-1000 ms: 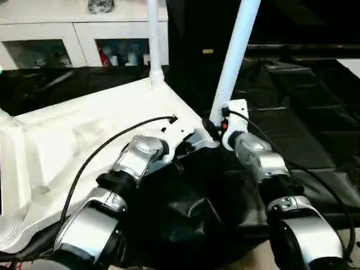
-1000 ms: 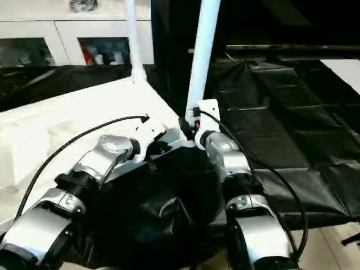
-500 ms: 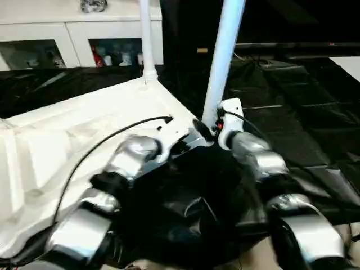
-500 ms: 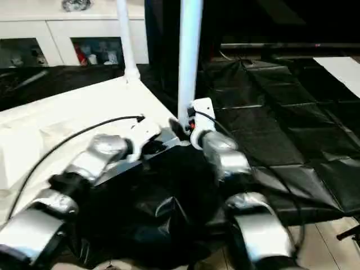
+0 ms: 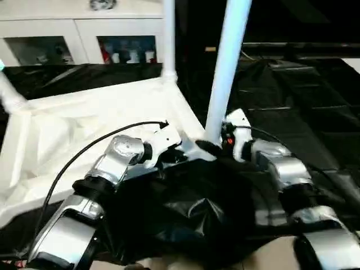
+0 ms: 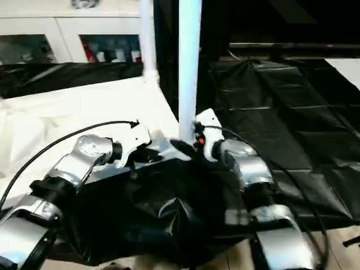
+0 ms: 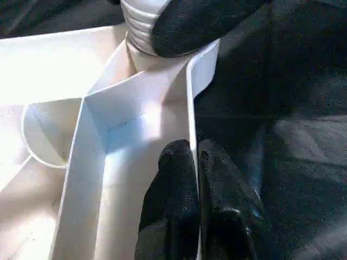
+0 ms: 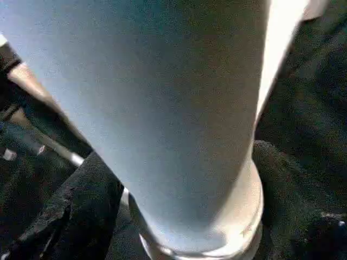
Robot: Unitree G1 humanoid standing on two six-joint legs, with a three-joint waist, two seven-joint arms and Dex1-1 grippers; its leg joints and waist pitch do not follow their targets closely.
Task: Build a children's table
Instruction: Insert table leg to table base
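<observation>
Three legs already stand in the upturned tabletop, spread across the black sheet from nine o'clock to centre. The left gripper is pinched on the tabletop's rim at the near corner. At three o'clock, the right gripper is spread around the near leg's base; if it bumps the tube, a half-seated leg could tip out.
</observation>
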